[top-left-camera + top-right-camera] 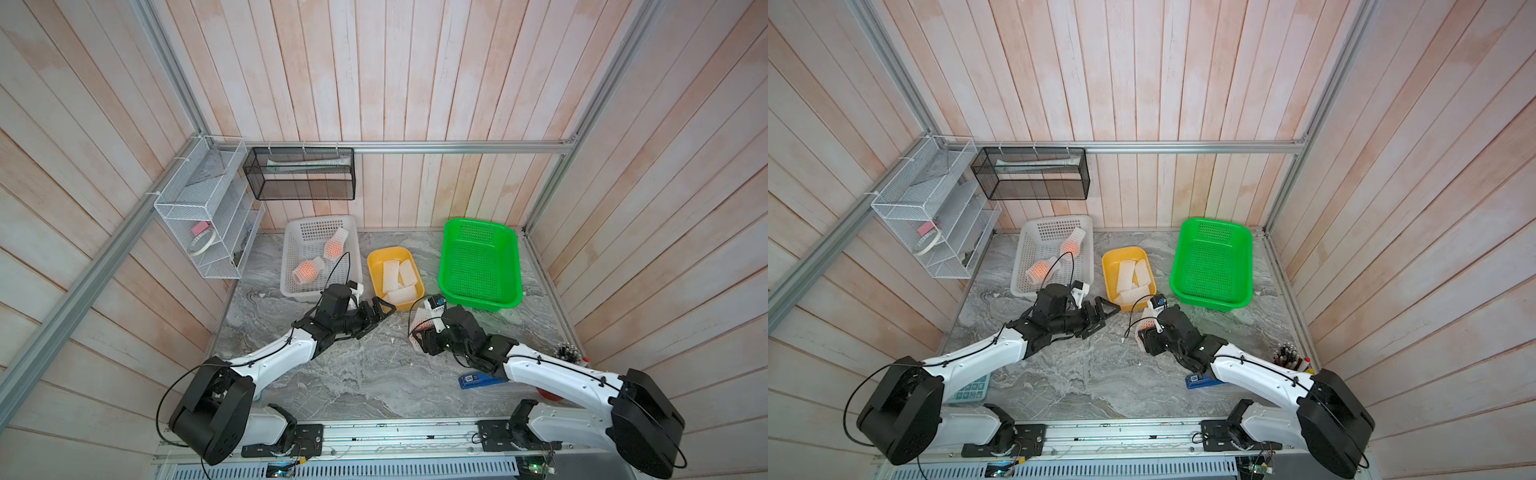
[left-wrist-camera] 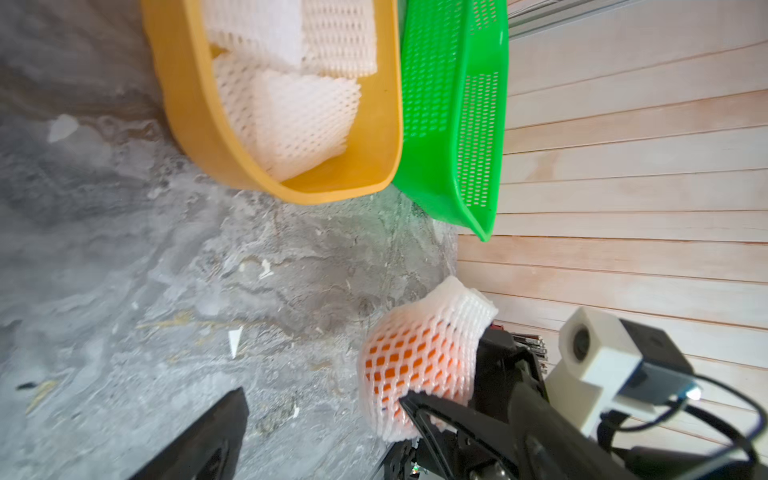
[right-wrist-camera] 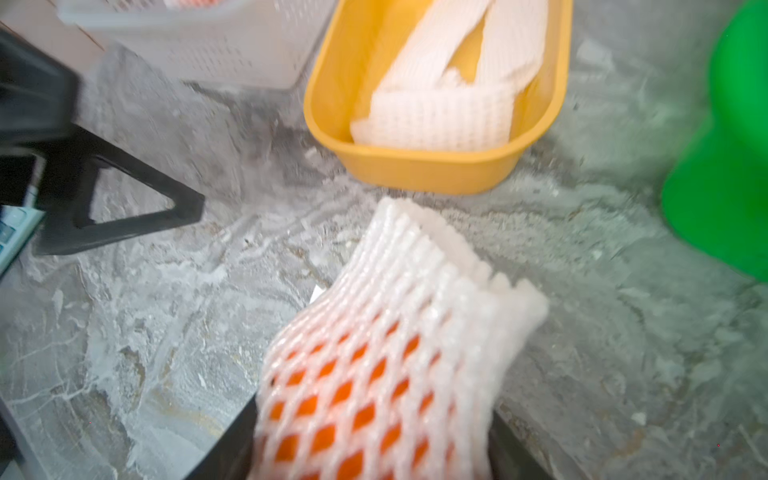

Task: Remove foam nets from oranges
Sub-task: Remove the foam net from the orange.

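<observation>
A netted orange (image 3: 374, 374) in its white foam net (image 1: 419, 320) sits between the jaws of my right gripper (image 3: 374, 457), which is shut on it just in front of the yellow tray (image 1: 372, 266). In the left wrist view the same orange (image 2: 415, 357) shows orange through the mesh. My left gripper (image 1: 384, 309) stands open just to its left, both fingertips clear of the net, with nothing between the jaws. Two more netted oranges (image 1: 308, 270) (image 1: 336, 246) lie in the white basket (image 1: 286, 266). Empty foam nets (image 1: 397, 276) fill the yellow tray.
A green basket (image 1: 482, 305) stands empty at the right, close beside the yellow tray. A blue object (image 1: 478, 380) lies under my right arm, a pen holder (image 1: 567, 353) is at the right edge, and a calculator (image 1: 971, 390) lies near my left arm. Wire racks (image 1: 208, 208) hang on the left wall.
</observation>
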You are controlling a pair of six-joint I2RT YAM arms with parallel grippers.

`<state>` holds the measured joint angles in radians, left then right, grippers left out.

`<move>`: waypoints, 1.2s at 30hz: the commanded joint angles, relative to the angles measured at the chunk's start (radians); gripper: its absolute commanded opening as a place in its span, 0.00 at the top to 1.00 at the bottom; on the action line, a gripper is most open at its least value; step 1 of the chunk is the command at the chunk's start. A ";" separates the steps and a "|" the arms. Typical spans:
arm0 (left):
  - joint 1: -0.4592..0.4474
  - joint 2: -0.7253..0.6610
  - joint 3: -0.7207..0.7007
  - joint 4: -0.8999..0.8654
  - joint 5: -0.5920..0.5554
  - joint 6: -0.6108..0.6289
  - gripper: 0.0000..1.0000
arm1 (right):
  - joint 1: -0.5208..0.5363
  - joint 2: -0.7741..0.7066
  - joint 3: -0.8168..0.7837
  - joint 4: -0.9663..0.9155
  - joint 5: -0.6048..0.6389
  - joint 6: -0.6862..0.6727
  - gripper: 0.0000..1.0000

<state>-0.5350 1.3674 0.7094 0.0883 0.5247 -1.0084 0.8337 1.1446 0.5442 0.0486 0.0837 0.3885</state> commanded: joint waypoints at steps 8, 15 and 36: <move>0.035 0.130 0.067 0.191 0.221 0.220 0.00 | 0.010 -0.005 -0.279 0.631 0.097 -0.259 0.44; 0.038 0.287 0.085 0.378 0.412 0.125 0.03 | 0.010 0.068 -0.343 0.845 0.070 -0.428 0.43; -0.017 0.286 0.089 0.399 0.451 -0.149 0.19 | 0.011 0.296 -0.354 1.043 0.018 -0.553 0.43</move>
<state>-0.5404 1.6760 0.7624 0.6762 0.9760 -1.2858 0.8383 1.4319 0.1951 1.0256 0.1143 -0.1516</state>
